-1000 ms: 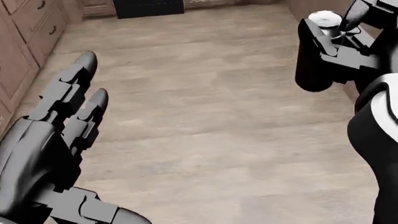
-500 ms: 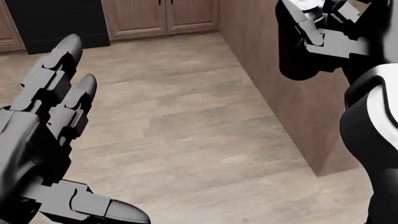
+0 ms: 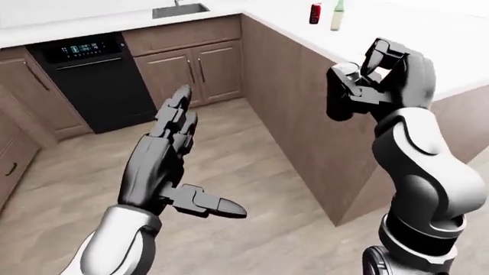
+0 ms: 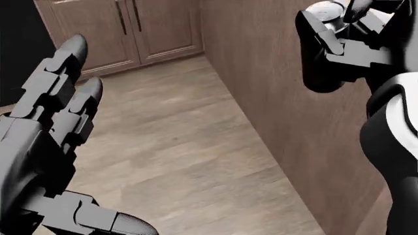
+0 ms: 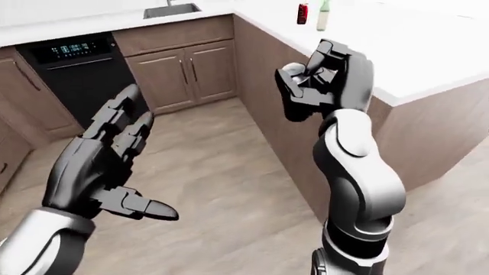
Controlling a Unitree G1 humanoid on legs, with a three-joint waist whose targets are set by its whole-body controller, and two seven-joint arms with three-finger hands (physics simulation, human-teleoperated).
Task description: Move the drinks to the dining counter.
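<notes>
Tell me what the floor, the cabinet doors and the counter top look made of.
Floor: pale wood planks, matte, with seams and grain showing. Cabinet doors: brown wood-look panels with framed fronts and slim dark handles, though it could be laminate. Counter top: smooth, plain white slab, perhaps stone or solid surface; the render shows no veining to settle it.

1. Black dishwasher (image 3: pixel 96 80) w/ lit display strip, upper left of left-eye view.
2. Steel sink (image 3: pixel 180 10) set in white countertop (image 3: pixel 76 26), top edge.
3. Brown cabinet doors (image 3: pixel 191 74) just right of dishwasher; more cabinets (image 3: pixel 15 160) at far left.
4. Brown island side panel (image 3: pixel 305 114), right of center.
5. Light wood-plank floor (image 3: pixel 252 172).
</notes>
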